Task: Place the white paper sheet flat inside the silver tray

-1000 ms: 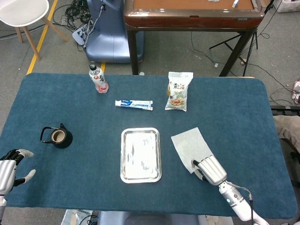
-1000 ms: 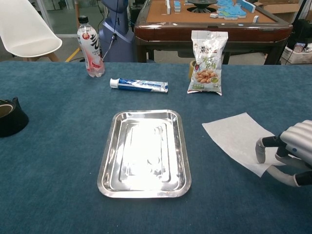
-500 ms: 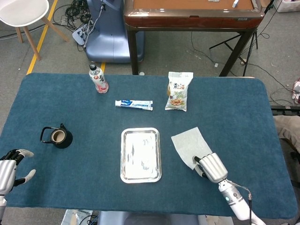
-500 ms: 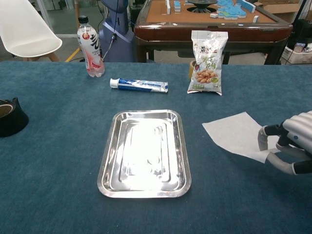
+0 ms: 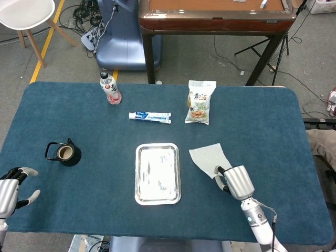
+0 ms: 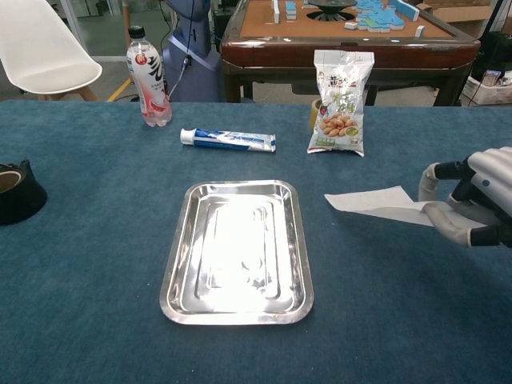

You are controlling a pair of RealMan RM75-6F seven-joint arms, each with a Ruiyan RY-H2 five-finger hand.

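Over the last second my right hand point(image 6: 472, 200) has raised the near edge of the white paper sheet point(image 6: 372, 202), pinched between thumb and fingers; the sheet has come partly up off the counter point(image 5: 79, 121) and sits a little closer to the silver tray point(image 5: 157, 195), so I judge the pick nearly done and the carry leftward to the tray next. The chest view shows the sheet partly lifted and nearly edge-on, which the head view hides; only the head view shows my left hand point(image 5: 13, 190), empty, fingers apart, at the counter's near left corner.
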